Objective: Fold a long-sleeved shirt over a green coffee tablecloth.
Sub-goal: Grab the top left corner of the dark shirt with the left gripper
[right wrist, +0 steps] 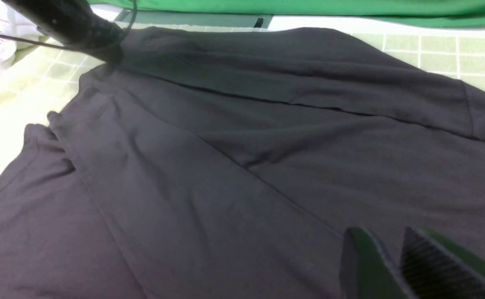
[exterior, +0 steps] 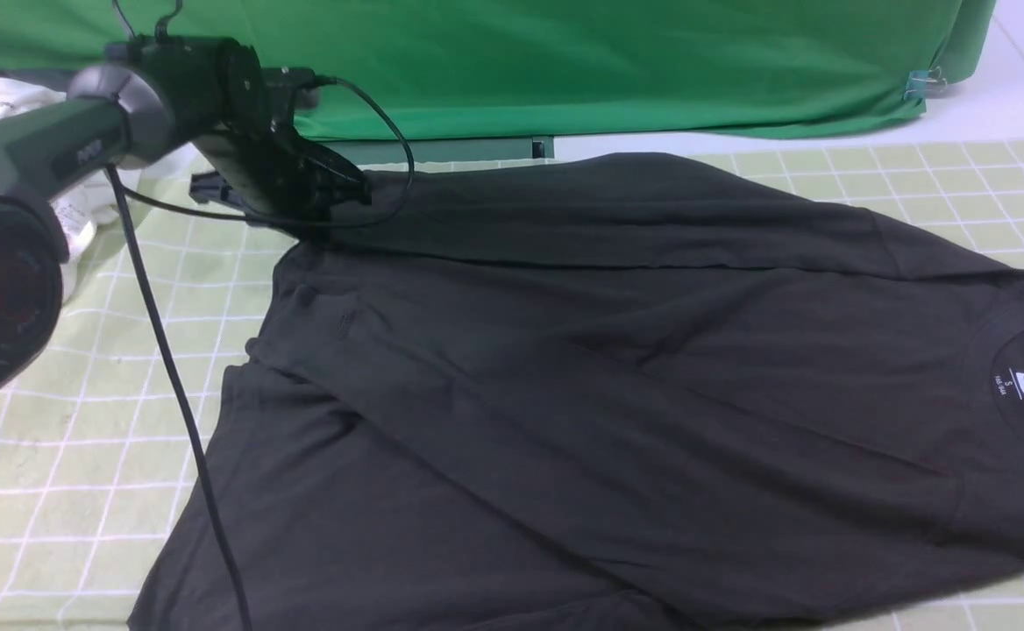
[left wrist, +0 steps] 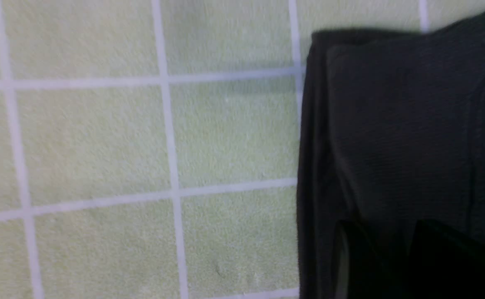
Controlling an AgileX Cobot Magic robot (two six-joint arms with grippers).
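- Left tool (exterior: pixel 341 188): parted over the far corner of the shirt (exterior: pixel 617 377) directly beneath; cannot tell whether gripping. Risks pinching the tablecloth (exterior: pixel 82 368) too and dragging both.
- Between tools: shirt spread flat, sleeves laid across; likely to bunch under a lopsided pull.
- Right tool (right wrist: pixel 379 241): barely ajar, empty, above the collar end; risks catching only the top layer.

Matte black left arm (exterior: pixel 30 158), rounded grey joint cap (exterior: pixel 117 101), faint white lettering (exterior: pixel 87 154), thin black cables (exterior: pixel 170 377); right gripper (right wrist: pixel 381 232): dark green wedge fingers (right wrist: pixel 363 270), ribbed pad (right wrist: pixel 429 265).
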